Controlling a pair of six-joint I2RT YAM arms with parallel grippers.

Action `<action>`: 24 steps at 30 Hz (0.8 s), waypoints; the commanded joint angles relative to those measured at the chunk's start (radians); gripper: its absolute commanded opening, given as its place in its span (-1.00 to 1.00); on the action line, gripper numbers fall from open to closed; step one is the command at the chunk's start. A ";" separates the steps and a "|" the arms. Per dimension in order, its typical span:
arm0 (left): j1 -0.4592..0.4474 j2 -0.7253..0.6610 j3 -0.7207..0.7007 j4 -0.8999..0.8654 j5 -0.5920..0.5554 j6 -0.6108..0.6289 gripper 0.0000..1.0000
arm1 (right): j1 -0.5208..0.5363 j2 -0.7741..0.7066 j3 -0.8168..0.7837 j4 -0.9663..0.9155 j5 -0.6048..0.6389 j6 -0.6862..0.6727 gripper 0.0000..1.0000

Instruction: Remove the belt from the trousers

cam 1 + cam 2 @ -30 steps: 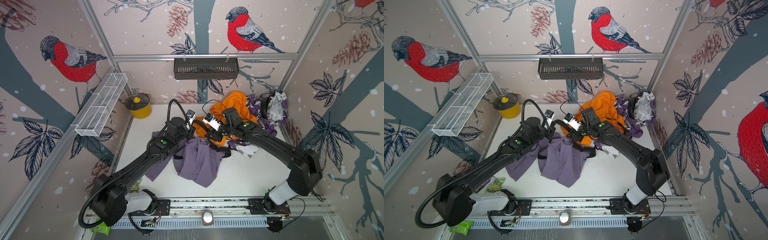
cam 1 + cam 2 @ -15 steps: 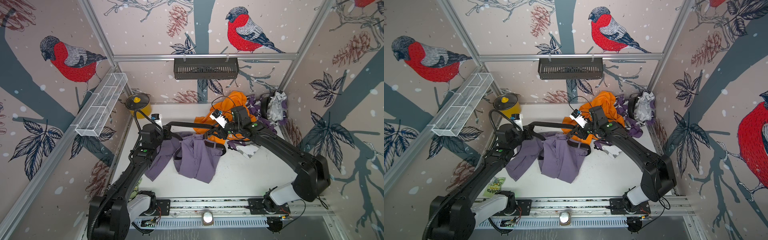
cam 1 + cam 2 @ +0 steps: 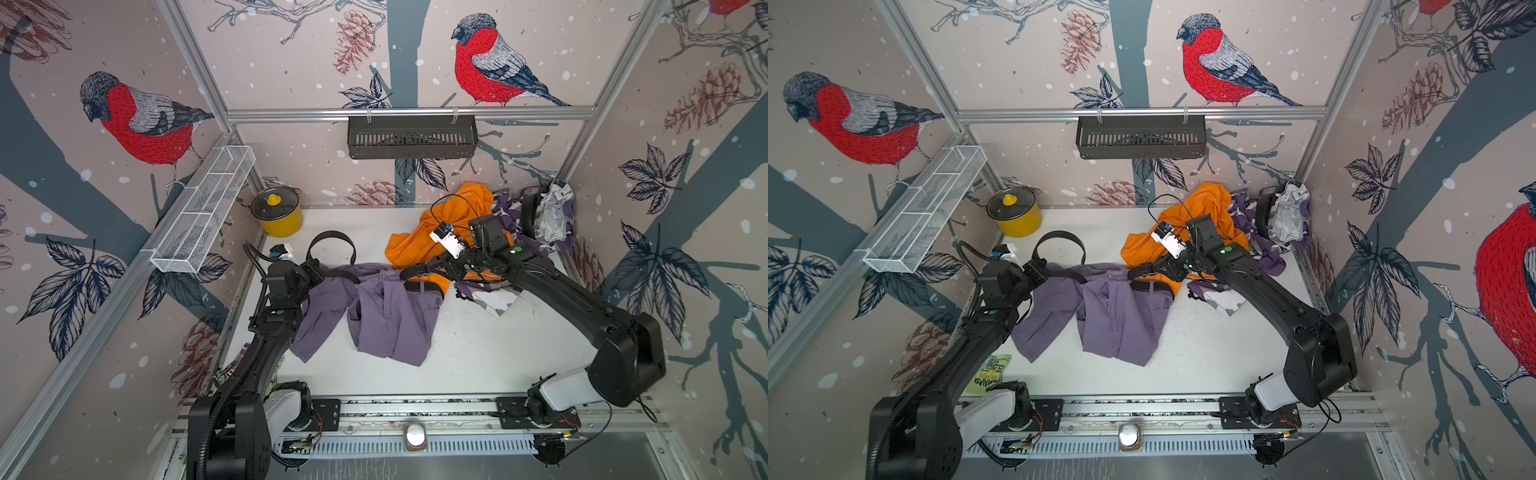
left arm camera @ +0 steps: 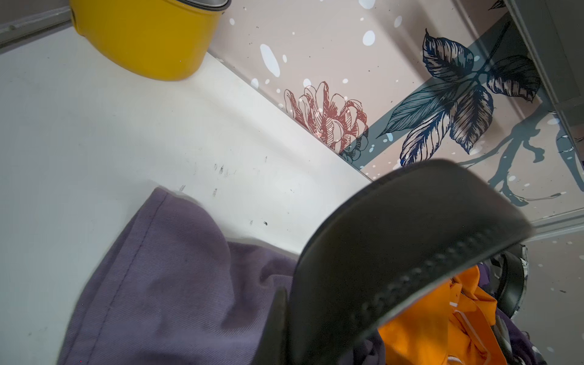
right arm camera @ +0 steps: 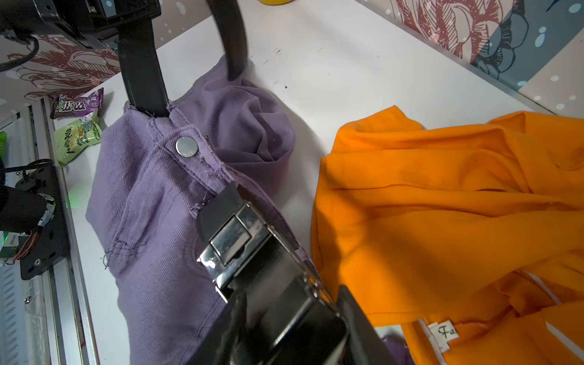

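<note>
Left fingers [image 3: 312,268], clamped tight on the belt [image 3: 332,237], have pulled back left, so the strap now arcs free over the trousers [image 3: 390,316] on the worktop [image 3: 478,340]. Right fingers [image 3: 417,270] are part-closed on the buckle end. It looks still threaded there, so only partly out.

Black left arm [image 3: 266,349] and right arm [image 3: 582,307], white bases [image 3: 569,388], green lights [image 3: 518,250].

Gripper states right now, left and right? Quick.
Left gripper: closed on the belt strap.
Right gripper: closed on the belt's buckle.
</note>
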 commanded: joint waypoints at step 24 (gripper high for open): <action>-0.508 0.055 0.320 0.005 0.099 0.238 0.97 | 0.057 0.194 0.560 -0.183 0.191 0.102 -1.00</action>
